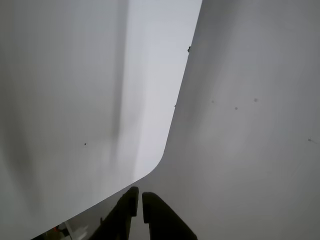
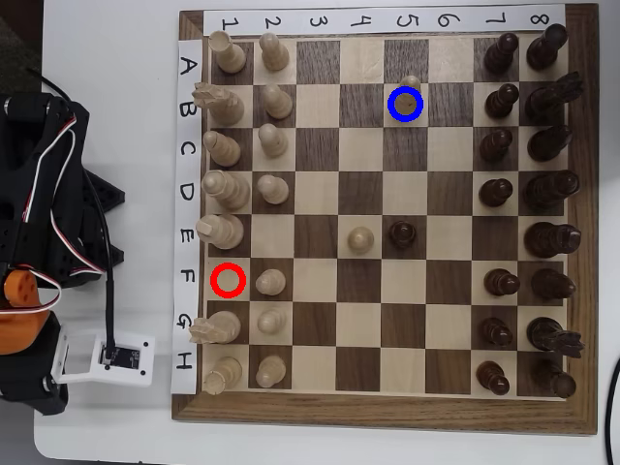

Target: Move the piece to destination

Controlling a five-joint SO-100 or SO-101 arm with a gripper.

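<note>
The piece (image 2: 410, 87), pale tan with a small rounded head, stands inside the blue ring of the destination (image 2: 406, 105) in row B, column 5 of the overhead view. My arm (image 2: 39, 232) is folded up off the board's left side, far from the piece. In the wrist view my gripper (image 1: 140, 196) shows as two dark fingers (image 1: 160, 215) at the bottom edge. They stand almost together and hold nothing. The wrist view shows neither the piece nor the board.
A red ring (image 2: 228, 280) marks an empty square in row F, column 1. Pale pieces (image 2: 274, 142) fill the board's left columns and dark pieces (image 2: 499, 145) the right. A pale pawn (image 2: 360, 239) and a dark pawn (image 2: 402, 232) stand mid-board. The wrist view shows a rounded white table corner (image 1: 150, 170).
</note>
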